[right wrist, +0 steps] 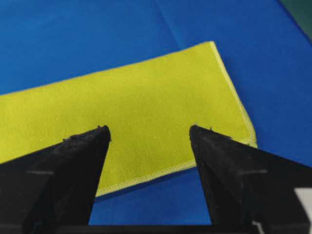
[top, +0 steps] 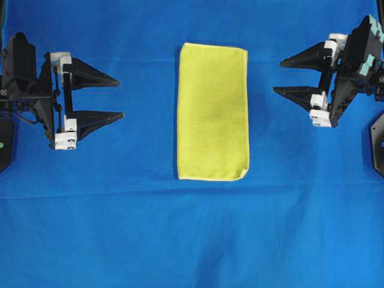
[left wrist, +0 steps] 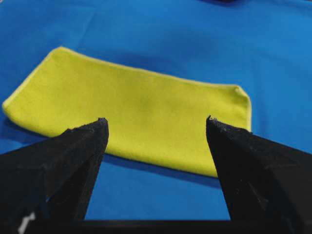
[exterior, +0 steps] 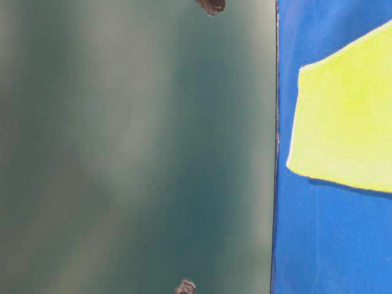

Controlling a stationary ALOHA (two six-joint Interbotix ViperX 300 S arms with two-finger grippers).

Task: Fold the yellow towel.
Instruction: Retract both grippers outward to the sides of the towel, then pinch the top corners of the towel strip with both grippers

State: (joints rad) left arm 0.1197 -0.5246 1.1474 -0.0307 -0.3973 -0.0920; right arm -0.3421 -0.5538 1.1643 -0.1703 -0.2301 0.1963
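Note:
The yellow towel lies flat on the blue cloth as a tall narrow rectangle, one long side a smooth fold, the other a stitched hem. It also shows in the table-level view, the left wrist view and the right wrist view. My left gripper hovers left of the towel, open, nothing between its fingers. My right gripper hovers right of the towel's upper half, open and empty, with its fingers apart. Neither gripper touches the towel.
A large blue cloth covers the whole table under the towel and arms. In the table-level view a blurred grey-green surface fills the left two thirds, with the blue cloth's edge beside it.

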